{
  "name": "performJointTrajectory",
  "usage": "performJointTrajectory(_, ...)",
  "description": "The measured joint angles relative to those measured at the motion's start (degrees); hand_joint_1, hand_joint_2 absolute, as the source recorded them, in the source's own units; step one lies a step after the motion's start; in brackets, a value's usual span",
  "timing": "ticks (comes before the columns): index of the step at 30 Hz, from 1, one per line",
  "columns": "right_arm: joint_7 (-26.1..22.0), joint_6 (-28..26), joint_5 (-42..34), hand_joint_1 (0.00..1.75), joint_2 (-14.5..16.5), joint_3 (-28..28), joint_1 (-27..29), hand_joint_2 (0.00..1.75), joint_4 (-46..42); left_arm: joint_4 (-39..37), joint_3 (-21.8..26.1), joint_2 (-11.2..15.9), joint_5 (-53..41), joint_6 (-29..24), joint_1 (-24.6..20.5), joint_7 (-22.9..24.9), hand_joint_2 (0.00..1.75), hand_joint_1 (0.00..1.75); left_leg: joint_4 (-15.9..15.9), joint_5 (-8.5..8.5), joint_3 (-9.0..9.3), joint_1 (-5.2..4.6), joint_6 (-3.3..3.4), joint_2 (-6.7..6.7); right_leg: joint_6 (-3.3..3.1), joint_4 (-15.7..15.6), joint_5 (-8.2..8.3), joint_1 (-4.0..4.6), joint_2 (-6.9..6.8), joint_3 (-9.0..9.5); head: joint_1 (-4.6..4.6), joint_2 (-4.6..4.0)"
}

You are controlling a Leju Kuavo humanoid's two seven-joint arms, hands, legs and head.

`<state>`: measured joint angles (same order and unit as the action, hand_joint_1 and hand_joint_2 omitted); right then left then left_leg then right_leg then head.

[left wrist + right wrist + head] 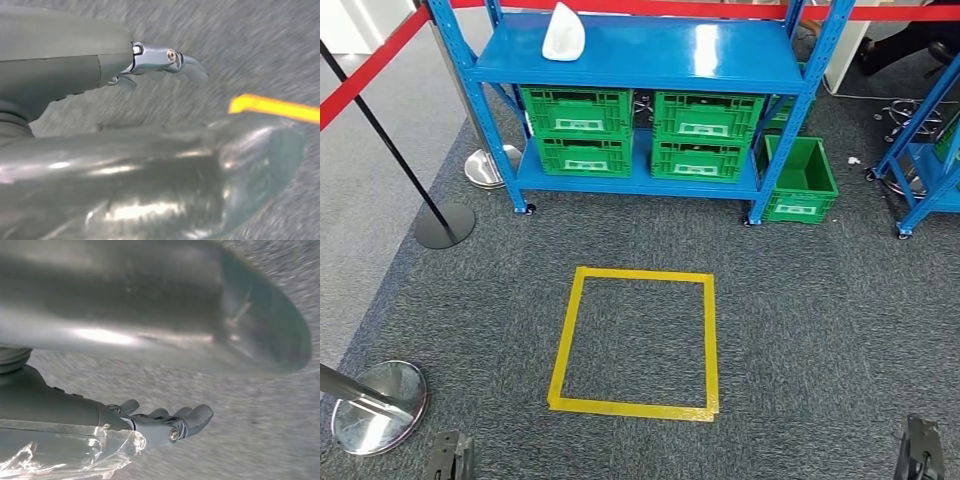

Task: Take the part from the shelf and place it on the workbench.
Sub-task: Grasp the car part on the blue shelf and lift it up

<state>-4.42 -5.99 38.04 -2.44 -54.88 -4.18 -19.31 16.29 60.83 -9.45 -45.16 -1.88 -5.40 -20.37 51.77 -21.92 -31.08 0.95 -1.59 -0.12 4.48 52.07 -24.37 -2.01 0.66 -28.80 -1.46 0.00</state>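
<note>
The part (563, 32), a white lumpy piece, lies on the top board of the blue shelf (637, 55), near its left end and straight ahead of me across the carpet. Both my arms hang at my sides, far from it. My left hand (166, 60) stretches its fingers out over the grey carpet and holds nothing; its thick thumb (188, 175) lies apart from them. My right hand (177, 421) is likewise stretched out with nothing in it, and its thumb (226, 305) stands off from the fingers.
Green crates (580, 128) fill the shelf's lower level, and one open green crate (798, 180) stands on the floor at its right. A yellow tape square (633, 340) marks the carpet. Stanchions (444, 225) with red belts fence the left. Another blue rack (924, 170) stands right.
</note>
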Motion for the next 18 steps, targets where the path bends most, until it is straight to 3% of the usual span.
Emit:
performJointTrajectory(3, 1.31, -0.92, -0.19, 0.0, 1.46, -1.35, 0.41, 0.0, 0.74, 2.53, -1.46, 0.42, -4.72, -6.17, -0.98, -3.62, 0.0, 0.0, 0.0, 0.06, 0.0, 0.05, -0.08, 0.0, -0.03, 0.04, 0.02, 0.05, 0.0, -0.03, 0.0, 0.0)
performJointTrajectory(6, 2.37, -1.09, 0.5, 0.0, 3.03, -2.41, 0.55, 0.0, 1.11, 7.5, -3.9, 0.29, -9.16, -9.95, -2.12, -4.18, 0.0, 0.0, 0.0, 0.11, 0.0, 0.1, -0.16, 0.0, -0.06, 0.13, 0.04, 0.1, 0.01, -0.02, 0.01, 0.0)
performJointTrajectory(14, 4.98, 0.68, 7.38, 0.0, 5.81, -2.84, 0.92, 0.0, 2.08, 23.74, -13.62, -1.16, -23.84, -14.98, -2.44, 0.9, 0.0, 0.0, 0.0, 0.16, -0.02, 0.13, -0.23, 0.01, -0.11, 0.26, 0.06, 0.13, 0.0, 0.01, 0.0, 0.0)
performJointTrajectory(18, 5.33, 1.13, 9.7, 0.0, 6.38, -2.77, 1.07, 0.0, 2.51, 28.94, -17.93, -1.37, -26.87, -15.96, -2.3, 2.38, 0.0, 0.0, 0.04, 0.15, -0.04, 0.06, -0.25, 0.01, -0.18, 0.29, 0.11, 0.1, 0.02, 0.15, 0.01, 0.0)
